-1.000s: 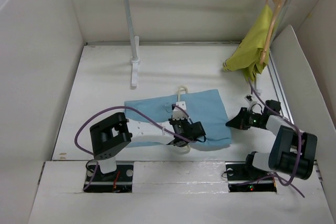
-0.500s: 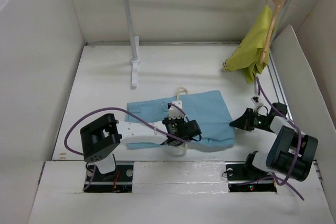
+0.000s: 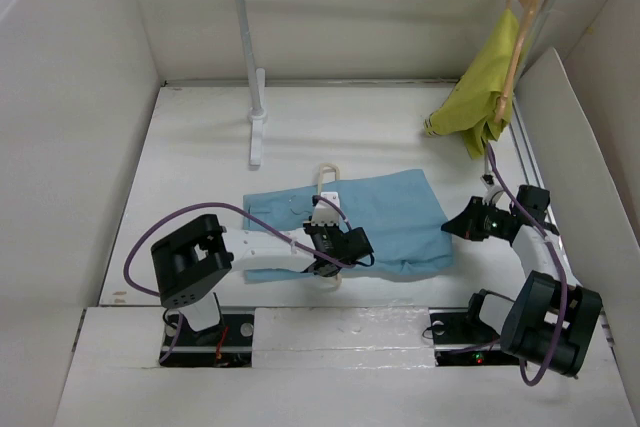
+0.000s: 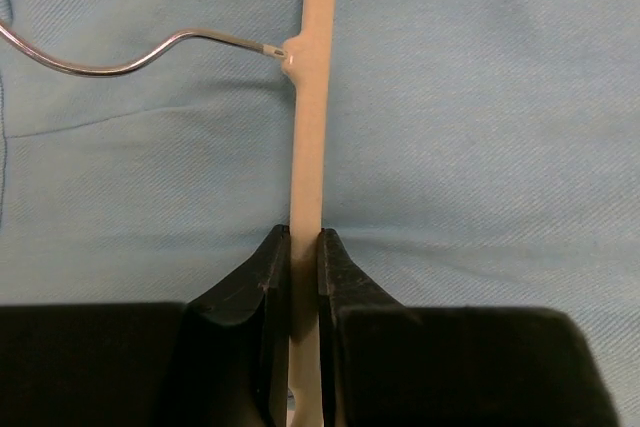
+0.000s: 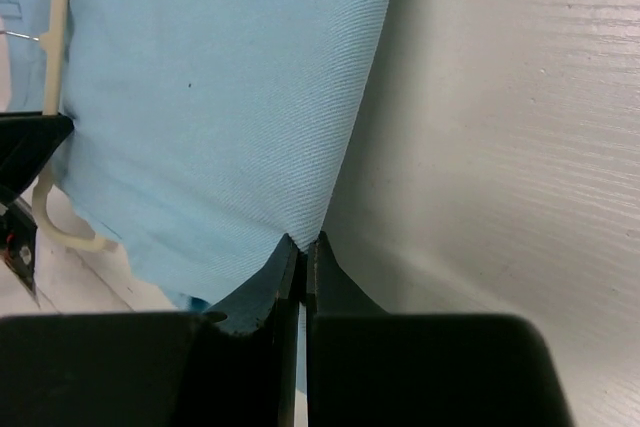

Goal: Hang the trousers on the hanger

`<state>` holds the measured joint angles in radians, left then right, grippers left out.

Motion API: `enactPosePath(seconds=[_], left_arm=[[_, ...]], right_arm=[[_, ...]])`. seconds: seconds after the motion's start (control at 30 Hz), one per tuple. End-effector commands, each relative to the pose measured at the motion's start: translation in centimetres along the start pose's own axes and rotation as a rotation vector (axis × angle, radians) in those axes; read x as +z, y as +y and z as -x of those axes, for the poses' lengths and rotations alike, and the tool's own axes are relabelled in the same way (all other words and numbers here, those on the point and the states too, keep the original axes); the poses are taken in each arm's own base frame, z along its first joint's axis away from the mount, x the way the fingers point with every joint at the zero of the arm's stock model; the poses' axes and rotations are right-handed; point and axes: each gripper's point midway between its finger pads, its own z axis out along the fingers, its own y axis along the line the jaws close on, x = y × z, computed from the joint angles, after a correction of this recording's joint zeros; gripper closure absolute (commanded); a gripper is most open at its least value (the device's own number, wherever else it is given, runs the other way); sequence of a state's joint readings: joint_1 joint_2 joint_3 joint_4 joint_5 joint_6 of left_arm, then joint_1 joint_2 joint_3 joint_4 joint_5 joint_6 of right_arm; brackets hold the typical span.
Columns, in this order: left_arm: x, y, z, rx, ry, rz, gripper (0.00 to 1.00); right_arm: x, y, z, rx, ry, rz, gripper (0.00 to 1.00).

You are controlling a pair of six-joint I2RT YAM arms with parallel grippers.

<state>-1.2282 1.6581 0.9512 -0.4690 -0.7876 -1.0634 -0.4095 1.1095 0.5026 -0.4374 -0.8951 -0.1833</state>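
My left arm (image 3: pixel 190 267) folds up at the elbow close to its base. Its forearm runs low across to the right and ends in my left gripper (image 4: pixel 304 242), fingers pointing away from the base and pinched tight on the thin bar of the hanger (image 4: pixel 310 147). My right arm (image 3: pixel 545 317) doubles back above its base with the wrist turned leftward, and my right gripper (image 5: pixel 301 247) is nipped closed on the edge of the trousers (image 5: pixel 220 97).

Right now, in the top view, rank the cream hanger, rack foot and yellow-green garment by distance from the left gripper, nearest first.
1. cream hanger: clamped in its jaws.
2. rack foot: farther back, left.
3. yellow-green garment: far right corner, hanging.
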Motion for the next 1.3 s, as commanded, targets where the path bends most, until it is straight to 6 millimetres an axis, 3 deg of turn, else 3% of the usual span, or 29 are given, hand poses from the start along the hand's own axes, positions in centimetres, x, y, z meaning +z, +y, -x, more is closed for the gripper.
enactPosePath(seconds=[0.0,0.3,0.47,0.53,0.57,0.63,0.67,0.73,0.83,0.9,0.97,1.0,1.03,1.1,1.13,1.2,1.27], left_arm=[[0.0,5.6,1.7,0.060,-0.042,0.149,1.00],[-4.6,-3.0,6.4,-0.055,-0.122,-0.082,1.00],[-5.2,-4.8,7.2,-0.079,-0.132,-0.104,1.00],[-5.4,-5.3,7.7,-0.095,-0.133,-0.115,1.00],[-5.5,-5.5,7.8,-0.099,-0.133,-0.117,1.00],[-6.1,-6.0,8.5,-0.124,-0.134,-0.128,1.00],[-6.3,-6.1,8.9,-0.141,-0.138,-0.136,1.00],[-6.8,-6.5,9.7,-0.166,-0.146,-0.155,1.00],[-7.3,-6.7,10.2,-0.192,-0.146,-0.169,1.00],[-7.9,-6.8,11.0,-0.230,-0.150,-0.183,1.00],[-8.7,-7.0,11.8,-0.271,-0.155,-0.217,1.00],[-9.2,-7.3,12.3,-0.302,-0.156,-0.248,1.00],[-9.1,-7.5,12.2,-0.313,-0.156,-0.258,1.00],[-9.6,-8.0,12.8,-0.350,-0.163,-0.292,1.00],[-9.8,-8.3,12.8,-0.363,-0.154,-0.307,1.00],[-10.4,-8.6,13.6,-0.415,-0.154,-0.334,1.00],[-11.4,-8.7,14.6,-0.455,-0.159,-0.368,1.00]], right_arm=[[-0.8,-2.8,2.8,-0.079,-0.069,-0.144,1.00],[1.3,-0.9,1.2,-0.113,-0.011,-0.094,1.00],[1.9,-0.9,0.1,-0.110,0.022,-0.085,1.00],[1.5,-0.9,0.4,-0.129,0.028,-0.098,0.88],[1.4,-0.7,0.5,-0.144,0.031,-0.103,0.69],[0.9,-0.3,1.2,-0.166,0.026,-0.108,0.50],[0.7,0.6,1.6,-0.214,0.029,-0.097,0.35],[-0.3,2.4,3.4,-0.270,0.009,-0.089,0.25],[-2.2,7.2,6.6,-0.396,-0.067,-0.033,0.22],[-3.1,11.0,7.1,-0.440,-0.112,0.058,0.22],[-3.0,14.5,5.6,-0.473,-0.090,0.169,0.23],[-3.2,17.0,3.9,-0.401,-0.073,0.246,0.24],[-3.6,18.4,3.7,-0.453,-0.095,0.288,0.24],[-3.7,20.4,1.9,-0.355,-0.089,0.357,0.23],[-4.4,22.9,1.4,-0.389,-0.128,0.445,0.22],[-3.8,23.5,0.1,-0.286,-0.124,0.457,0.21],[-3.6,25.5,-1.0,-0.263,-0.120,0.508,0.20]])
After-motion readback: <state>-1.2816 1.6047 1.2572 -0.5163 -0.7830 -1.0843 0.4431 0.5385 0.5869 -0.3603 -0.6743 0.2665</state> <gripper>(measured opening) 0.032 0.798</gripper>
